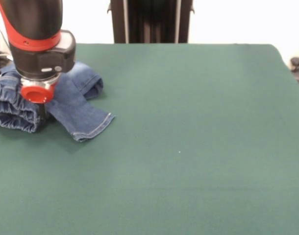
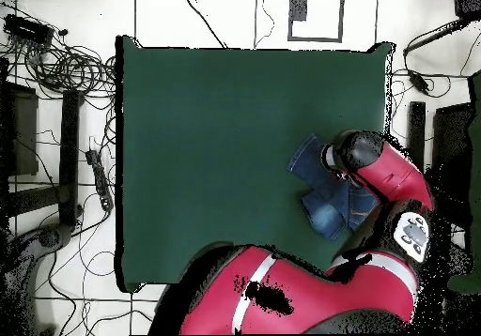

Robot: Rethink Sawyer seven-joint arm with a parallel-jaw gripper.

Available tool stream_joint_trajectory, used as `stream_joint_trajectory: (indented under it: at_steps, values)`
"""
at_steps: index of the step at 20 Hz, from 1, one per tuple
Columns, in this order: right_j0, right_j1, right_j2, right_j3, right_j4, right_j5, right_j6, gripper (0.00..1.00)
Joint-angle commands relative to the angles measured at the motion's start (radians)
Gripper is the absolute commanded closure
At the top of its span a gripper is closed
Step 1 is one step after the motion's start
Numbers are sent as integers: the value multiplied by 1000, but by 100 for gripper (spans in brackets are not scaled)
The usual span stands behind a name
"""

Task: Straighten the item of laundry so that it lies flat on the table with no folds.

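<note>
The blue denim jeans lie bunched near the left edge of the dark green table. One hemmed leg sticks out toward the front, another fold lies behind it, and the gathered waistband is at the far left. The arm's red and black wrist stands right over the jeans, with the gripper down in the cloth and mostly hidden. In the overhead view the jeans lie at the table's right side, partly under the arm.
The black pedestal stands behind the table's far edge. The jeans lie close to the table's edge. In the overhead view, cables and equipment lie on the floor left of the table, and the red arm crosses its bottom edge.
</note>
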Motion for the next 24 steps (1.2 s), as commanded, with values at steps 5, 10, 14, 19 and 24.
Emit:
stream_joint_trajectory:
  at_steps: [5,10,14,19,24]
  values:
    - [0,2,50,-4,-23,5,103,0]
    - [-7,5,62,-5,-21,-14,96,0]
    - [-7,0,76,0,-11,-25,98,0]
    - [-32,-53,156,35,19,-25,52,0]
    - [-54,-104,205,50,19,-74,18,0]
